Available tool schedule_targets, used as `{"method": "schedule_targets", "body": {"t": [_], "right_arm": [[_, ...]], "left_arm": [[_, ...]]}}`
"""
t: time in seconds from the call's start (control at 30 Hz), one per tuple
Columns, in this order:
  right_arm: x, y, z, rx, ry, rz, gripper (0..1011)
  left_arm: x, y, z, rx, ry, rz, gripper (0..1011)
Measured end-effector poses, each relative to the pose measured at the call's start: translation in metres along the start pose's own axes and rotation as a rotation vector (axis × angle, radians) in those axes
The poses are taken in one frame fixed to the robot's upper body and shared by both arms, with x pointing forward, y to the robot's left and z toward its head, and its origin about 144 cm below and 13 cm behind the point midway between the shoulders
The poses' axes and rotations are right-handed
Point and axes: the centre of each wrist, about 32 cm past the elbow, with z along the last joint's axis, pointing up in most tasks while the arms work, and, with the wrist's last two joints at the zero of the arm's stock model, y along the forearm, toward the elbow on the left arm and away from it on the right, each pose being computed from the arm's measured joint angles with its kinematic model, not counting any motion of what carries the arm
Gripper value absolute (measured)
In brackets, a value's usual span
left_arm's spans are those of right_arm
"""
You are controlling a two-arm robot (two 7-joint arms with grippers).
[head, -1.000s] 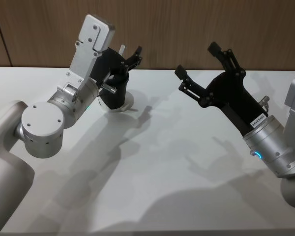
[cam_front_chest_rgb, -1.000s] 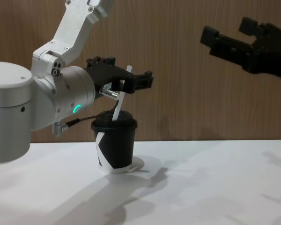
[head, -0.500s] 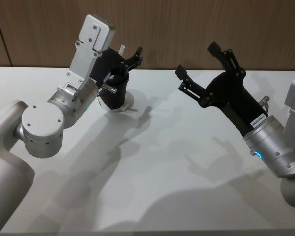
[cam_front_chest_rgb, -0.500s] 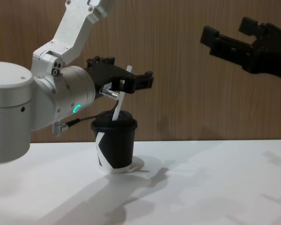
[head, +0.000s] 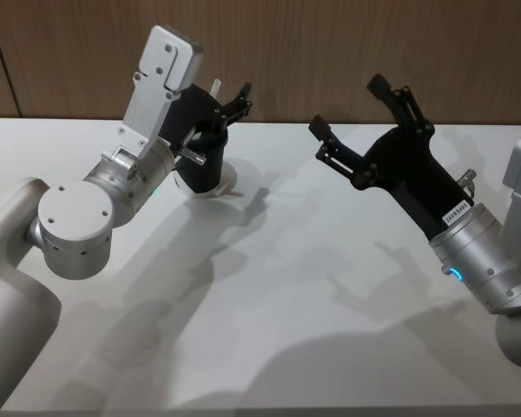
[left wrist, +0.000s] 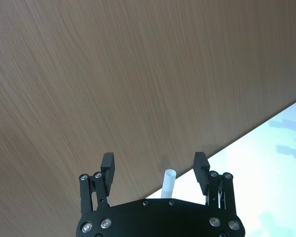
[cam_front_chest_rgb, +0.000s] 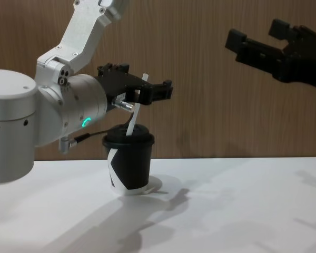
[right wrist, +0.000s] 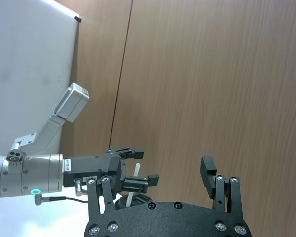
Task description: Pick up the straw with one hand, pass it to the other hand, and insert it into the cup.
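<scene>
1. The straw stands tilted in the lid of the cup, lower end in the lid, upper end rising between our left hand's fingers.
2. The cup sits upright on the white surface, toward its far left, by the wooden wall.
3. Our left hand, green ring lit, hovers just above the cup; fingers spread, straw between them untouched in the left wrist view.
4. Our right hand, blue ring lit, hangs released, well apart to the right, raised off the surface.

left end effector crowds the cup; table rightward lies bare.
</scene>
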Motion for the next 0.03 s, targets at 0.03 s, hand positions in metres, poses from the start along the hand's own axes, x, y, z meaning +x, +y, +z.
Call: {"method": "schedule_targets", "body": {"t": [0.03], "right_arm": [[0.0001, 0.0001, 0.0001, 0.0, 0.0, -0.001, 1001]], "left_arm": [[0.0, 0.0, 0.0, 0.0, 0.0, 0.0, 1000]]}}
